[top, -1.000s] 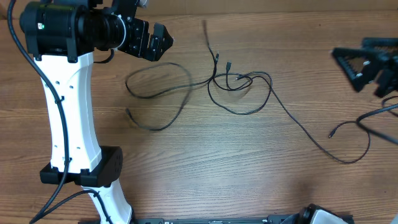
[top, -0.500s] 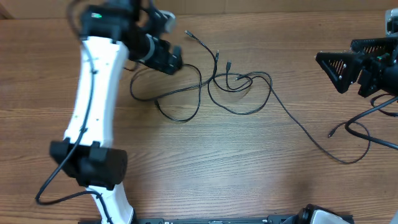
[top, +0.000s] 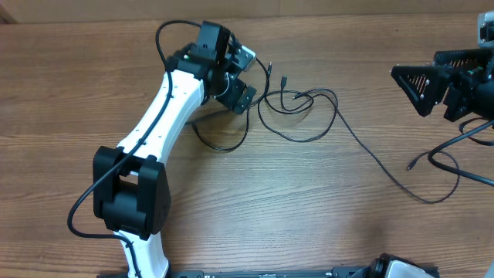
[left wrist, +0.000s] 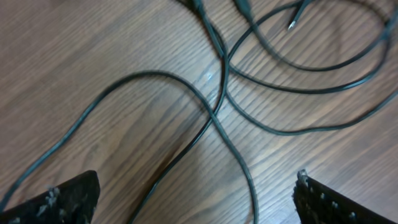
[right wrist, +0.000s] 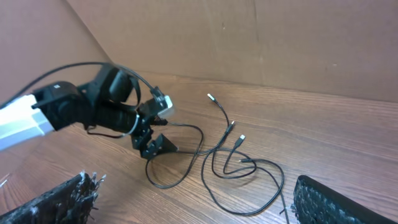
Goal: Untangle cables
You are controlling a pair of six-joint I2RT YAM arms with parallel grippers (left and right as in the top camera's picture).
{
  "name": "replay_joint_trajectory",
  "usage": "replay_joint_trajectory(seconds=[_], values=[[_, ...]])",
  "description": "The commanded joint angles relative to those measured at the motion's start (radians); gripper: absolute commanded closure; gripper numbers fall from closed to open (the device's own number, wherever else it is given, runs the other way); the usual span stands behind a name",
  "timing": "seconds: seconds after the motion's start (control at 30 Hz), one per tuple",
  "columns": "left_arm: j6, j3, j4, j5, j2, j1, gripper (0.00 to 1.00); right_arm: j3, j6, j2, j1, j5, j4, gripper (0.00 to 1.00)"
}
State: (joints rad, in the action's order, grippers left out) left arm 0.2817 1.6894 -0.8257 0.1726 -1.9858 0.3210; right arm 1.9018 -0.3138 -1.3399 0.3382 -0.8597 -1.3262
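Thin black cables (top: 297, 100) lie tangled on the wooden table, with small plugs (top: 284, 78) at their ends. One loop (top: 224, 145) curls out left of the knot, and a long strand (top: 382, 166) trails off to the right. My left gripper (top: 248, 81) hovers open just left of the knot. In its wrist view two strands cross (left wrist: 214, 118) ahead of the gripper (left wrist: 196, 196), and nothing is between the fingers. My right gripper (top: 407, 91) is open at the far right, well away from the tangle (right wrist: 242, 165).
The left arm (top: 166, 108) stretches diagonally from its base (top: 131, 193) at bottom left. A thicker black arm cable (top: 463, 166) curls above the table at the right edge. Brown cardboard walls (right wrist: 280, 37) stand behind the table.
The left arm swung right from the table's far left to the knot. The left cable loop has shifted right and shrunk. The right gripper moved slightly left, then stayed still.
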Motion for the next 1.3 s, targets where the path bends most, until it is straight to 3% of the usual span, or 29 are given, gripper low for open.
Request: replay_joint_trajectory(seconds=[0.0, 0.27, 0.6, 0.7, 0.77, 0.83, 0.93, 1.0, 1.13, 1.27], values=[[-0.081, -0.096, 0.072, -0.024, 0.011, 0.003, 0.0, 0.017, 0.002, 0.002, -0.008, -0.03, 0.004, 0.0], [-0.28, -0.141, 0.182, -0.022, -0.045, 0.013, 0.1, 0.017, 0.002, 0.002, -0.017, -0.048, -0.004, 0.0], [-0.258, -0.141, 0.238, -0.015, -0.195, 0.1, 0.15, 0.017, -0.005, 0.002, -0.078, -0.05, 0.008, 0.0], [-0.249, -0.141, 0.256, -0.019, -0.2, 0.119, 0.28, 0.017, -0.005, 0.002, -0.09, -0.05, 0.012, 0.0], [-0.248, -0.141, 0.267, -0.019, -0.2, 0.121, 0.42, 0.017, -0.005, 0.002, -0.09, -0.05, 0.011, 0.0], [-0.248, -0.141, 0.27, -0.02, -0.2, 0.121, 0.84, 0.017, -0.005, 0.002, -0.09, -0.05, 0.011, 0.0], [-0.248, -0.141, 0.269, -0.027, -0.2, 0.119, 0.83, 0.017, -0.005, 0.002, -0.09, -0.05, 0.012, 0.0], [-0.248, -0.141, 0.265, -0.027, -0.2, 0.118, 0.96, 0.017, -0.005, 0.002, -0.09, -0.05, 0.012, 0.0], [-0.248, -0.14, 0.261, -0.039, -0.2, 0.117, 0.96, 0.017, -0.005, 0.002, -0.09, -0.05, 0.012, 0.0], [-0.255, -0.083, 0.171, -0.159, -0.198, 0.103, 0.96, 0.017, -0.005, 0.002, -0.09, -0.011, 0.014, 0.0]])
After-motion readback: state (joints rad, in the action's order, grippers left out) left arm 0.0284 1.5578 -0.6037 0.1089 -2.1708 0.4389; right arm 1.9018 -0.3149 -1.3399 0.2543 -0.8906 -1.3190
